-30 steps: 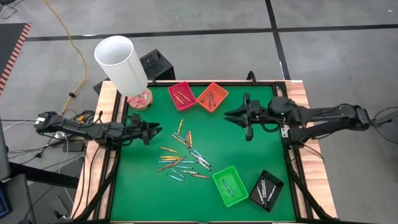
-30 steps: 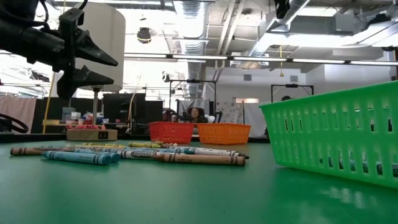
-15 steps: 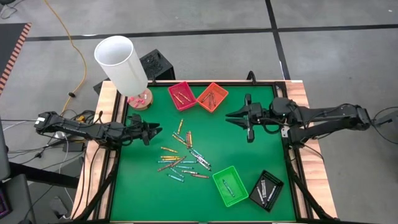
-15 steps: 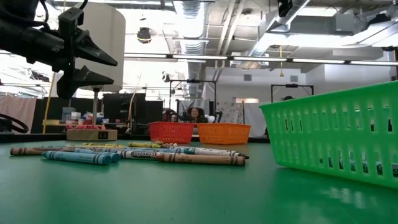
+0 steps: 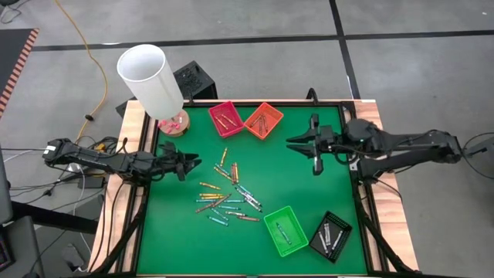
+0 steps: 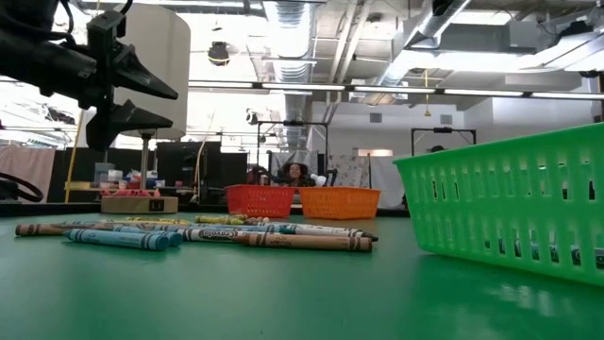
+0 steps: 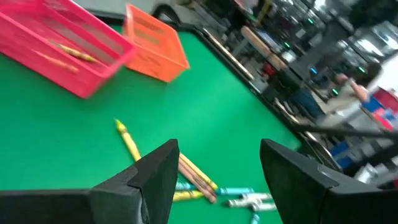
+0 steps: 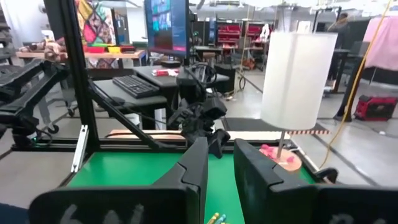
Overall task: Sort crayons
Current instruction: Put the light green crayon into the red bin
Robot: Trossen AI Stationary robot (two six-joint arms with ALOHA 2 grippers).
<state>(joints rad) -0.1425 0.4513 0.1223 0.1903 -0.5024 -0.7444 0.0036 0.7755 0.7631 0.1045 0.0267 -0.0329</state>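
The crayons [image 5: 228, 197] lie loose in a scattered heap on the green mat, at its middle toward the left; they also show in the low view [image 6: 208, 234] and the left wrist view [image 7: 186, 177]. My left gripper [image 5: 193, 164] hovers level at the mat's left edge, just left of the heap. It is open and holds nothing [image 7: 217, 168]. My right gripper [image 5: 292, 142] hangs high over the mat's right half, pointing level toward the left. Its fingers [image 8: 221, 165] stand a little apart with nothing between them.
A pink tray [image 5: 225, 117] and an orange tray [image 5: 263, 120] stand at the far edge. A green tray [image 5: 285, 230] and a black tray [image 5: 330, 235] stand near right; all hold some crayons. A white lamp [image 5: 150, 77] stands at the far left corner.
My right gripper has drawn back a little toward the table's right edge, staying level and high with the same gap between its fingers. The crayons have not moved.
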